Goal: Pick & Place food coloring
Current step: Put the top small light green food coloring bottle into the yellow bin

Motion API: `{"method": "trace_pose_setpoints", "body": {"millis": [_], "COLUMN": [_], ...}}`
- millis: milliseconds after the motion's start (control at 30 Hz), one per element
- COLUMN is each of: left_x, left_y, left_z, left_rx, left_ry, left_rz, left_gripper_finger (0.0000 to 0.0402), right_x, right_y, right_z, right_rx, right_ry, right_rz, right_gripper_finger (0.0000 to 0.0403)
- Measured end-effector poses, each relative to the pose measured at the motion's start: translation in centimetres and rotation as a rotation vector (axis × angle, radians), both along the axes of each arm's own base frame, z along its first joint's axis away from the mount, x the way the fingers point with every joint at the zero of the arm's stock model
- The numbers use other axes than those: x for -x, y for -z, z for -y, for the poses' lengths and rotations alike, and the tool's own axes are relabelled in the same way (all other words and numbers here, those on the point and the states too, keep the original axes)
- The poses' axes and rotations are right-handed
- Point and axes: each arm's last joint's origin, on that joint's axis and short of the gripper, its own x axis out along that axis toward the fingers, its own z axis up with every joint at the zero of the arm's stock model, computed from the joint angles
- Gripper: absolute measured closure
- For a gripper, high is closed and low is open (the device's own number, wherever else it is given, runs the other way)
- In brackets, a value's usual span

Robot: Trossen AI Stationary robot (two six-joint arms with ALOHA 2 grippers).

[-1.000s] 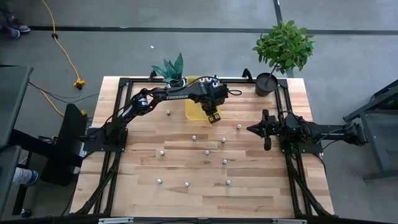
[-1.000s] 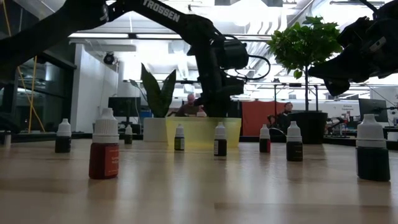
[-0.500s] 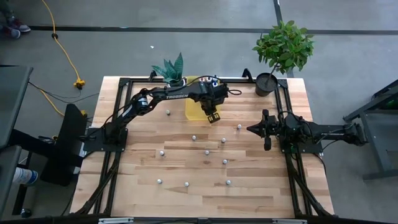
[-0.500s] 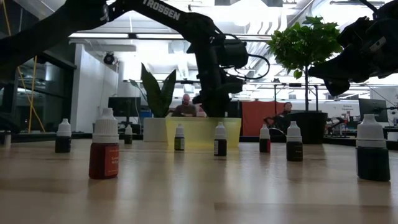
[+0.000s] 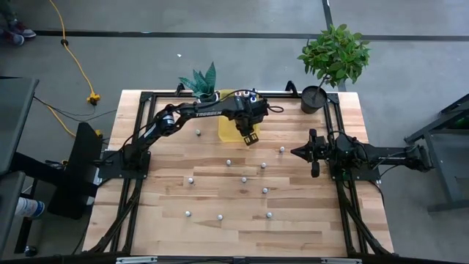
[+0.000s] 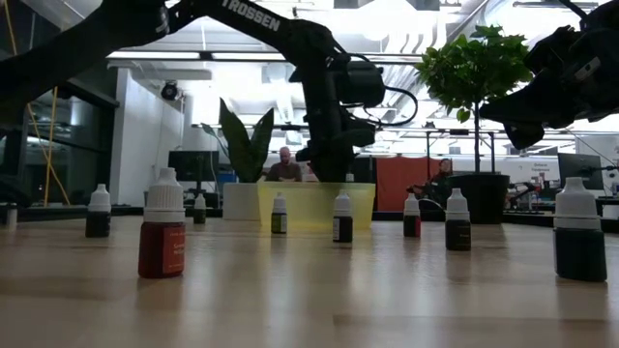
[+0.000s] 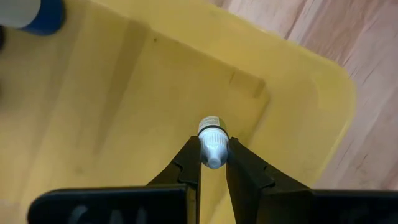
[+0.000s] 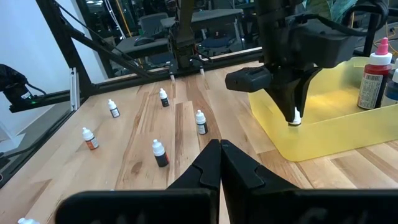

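Note:
My left gripper (image 5: pixel 251 136) hangs over the right part of the translucent yellow tray (image 5: pixel 227 129), pointing steeply down, shut on one small white-capped food coloring bottle (image 7: pixel 211 135). The right wrist view shows that bottle (image 8: pixel 296 117) at about the height of the tray's rim. Other bottles stand inside the tray (image 8: pixel 374 73). Several more food coloring bottles stand upright on their bases across the wooden table (image 5: pixel 244 179) (image 6: pixel 162 228). My right gripper (image 5: pixel 294 152) waits shut at the table's right, level, touching nothing. My left gripper pinches the bottle's white cap end (image 7: pixel 213 155) between its two fingertips, from above with the fingers pointing steeply down. The bottle hangs below the fingers over the tray's floor (image 7: pixel 124 99), near a tray corner. Whether its lower end touches the floor, I cannot tell.
A potted plant (image 5: pixel 333 55) stands at the far right corner, and a small spiky plant (image 5: pixel 202 81) sits beside the tray at the far edge. Black frame rails (image 5: pixel 139 132) run along the table's sides. People sit in the room beyond.

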Motion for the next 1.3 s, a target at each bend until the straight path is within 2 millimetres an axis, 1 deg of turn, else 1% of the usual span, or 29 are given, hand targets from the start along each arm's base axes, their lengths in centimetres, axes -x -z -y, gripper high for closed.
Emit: {"method": "trace_pose_setpoints", "body": {"millis": [100,233,700,1300], "left_x": [0.17,0.33,0.71,0.71], "left_y": [0.05,0.81,0.82,0.81], "left_z": [0.04,0.08,0.11,0.0], "left_rx": [0.004,0.017,0.005,-0.023], "left_ry": [0.0,-0.001,-0.015,-0.036], "left_rz": [-0.018,-0.063,-0.105,-0.108], "left_gripper_finger": [0.0363,0.0363,0.0359,0.0283], "right_x": [0.0,0.0,0.0,0.0], "right_y": [0.0,0.01,0.0,0.01], "right_z": [0.0,0.0,0.0,0.0], "right_rx": [0.0,0.0,0.0,0.0], "right_ry": [0.0,0.0,0.0,0.0], "right_rz": [0.0,0.0,0.0,-0.001], "right_gripper_finger": [0.0402,0.0402,0.0402,0.0402]}}
